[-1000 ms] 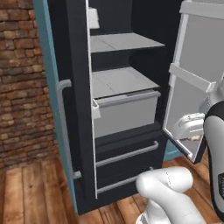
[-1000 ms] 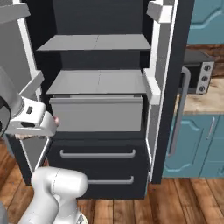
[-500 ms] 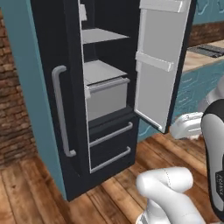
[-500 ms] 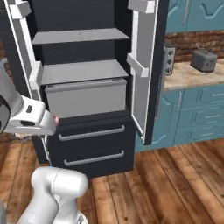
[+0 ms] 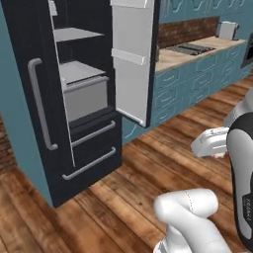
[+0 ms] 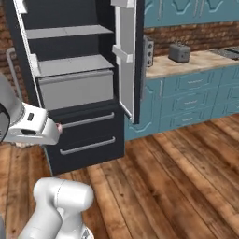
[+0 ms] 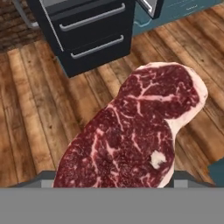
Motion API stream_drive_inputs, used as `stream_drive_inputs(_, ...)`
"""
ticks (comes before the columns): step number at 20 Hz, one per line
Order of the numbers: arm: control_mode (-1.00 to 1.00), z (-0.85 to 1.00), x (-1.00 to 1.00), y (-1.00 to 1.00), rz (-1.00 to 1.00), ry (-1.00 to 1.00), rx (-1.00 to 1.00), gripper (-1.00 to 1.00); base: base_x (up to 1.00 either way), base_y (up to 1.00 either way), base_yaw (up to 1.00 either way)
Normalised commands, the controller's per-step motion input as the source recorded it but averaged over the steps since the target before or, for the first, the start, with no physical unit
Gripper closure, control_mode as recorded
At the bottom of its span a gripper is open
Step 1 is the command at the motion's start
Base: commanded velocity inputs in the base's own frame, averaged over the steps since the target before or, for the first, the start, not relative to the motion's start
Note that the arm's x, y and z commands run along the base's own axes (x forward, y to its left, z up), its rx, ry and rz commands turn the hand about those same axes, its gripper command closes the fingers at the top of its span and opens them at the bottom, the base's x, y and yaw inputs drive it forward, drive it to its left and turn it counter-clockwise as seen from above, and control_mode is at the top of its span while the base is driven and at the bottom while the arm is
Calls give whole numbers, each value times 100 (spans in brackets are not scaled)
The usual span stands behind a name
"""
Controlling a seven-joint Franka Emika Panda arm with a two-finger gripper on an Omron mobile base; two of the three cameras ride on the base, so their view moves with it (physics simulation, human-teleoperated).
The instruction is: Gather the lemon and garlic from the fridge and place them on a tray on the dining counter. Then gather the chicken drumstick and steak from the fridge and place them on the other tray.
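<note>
A: Steak [image 7: 135, 131], where is it?

B: Close before the hand camera, from about 7 o'clock up to 1 o'clock in the hand view. It is dark red with pale marbling and a pinkish-white fat rim along its upper right edge. Its lower end meets the claw's grey band at the bottom of that picture; the claw's grey tips show on either side of the meat.

A: So the claw has it?

B: It looks so. The jaws stand wide, and the meat hangs above the wooden floor [image 7: 39, 109] with nothing else under it, so I read it as clamped on the steak. The contact itself I cannot see.

A: Where is the hand in the base views?

B: In the right base view the white hand sits at 9 o'clock, with a bit of pink showing at its right end. In the left base view it is at 3 o'clock, high over the floor.

A: And the fridge [image 5: 37, 74]?

B: At 10 o'clock in the left base view, 11 o'clock in the right one. Its right door [image 6: 126, 56] stands open, white inside with small door shelves. Inside are grey shelves and a grey bin; below are two dark drawers [image 6: 88, 135] with horizontal bar handles. In the hand view those drawers sit at 12 o'clock, well apart from the steak.

A: Anything else?

B: A teal cabinet run at 2 o'clock in both base views, its tan tabletop [image 6: 191, 63] carrying a toaster [image 6: 179, 52], with a stovetop [image 5: 190, 48] further along.
</note>
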Motion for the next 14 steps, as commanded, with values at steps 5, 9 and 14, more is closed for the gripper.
stream_drive_inputs(5,100,0,0,0,0,0,0,100,-100,0,-28)
stream_drive_inputs(9,100,0,0,0,0,0,0,100,-100,-3,-22)
stream_drive_inputs(14,100,0,0,0,0,0,0,100,-100,-43,-13)
